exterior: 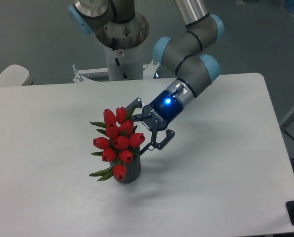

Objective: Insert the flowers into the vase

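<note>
Looking down at the white table (226, 163), I see the flowers (118, 140) sitting in the vase (128, 173), a tight cluster of glossy red tulip buds with narrow green leaves poking out at the left and lower left. The bunch spreads wider than the vase and hides most of its mouth; one bud droops over the front rim. Only the lower part of the vase shows: a small dark grey cylinder, standing upright near the middle of the table. My gripper (146, 129) sits just to the right of the blooms with its two black fingers spread apart, gripping nothing, one finger above near the top buds and one lower beside the vase's upper edge. A blue light glows on its wrist. Behind stands the arm's pale grey base column (121, 54).
</note>
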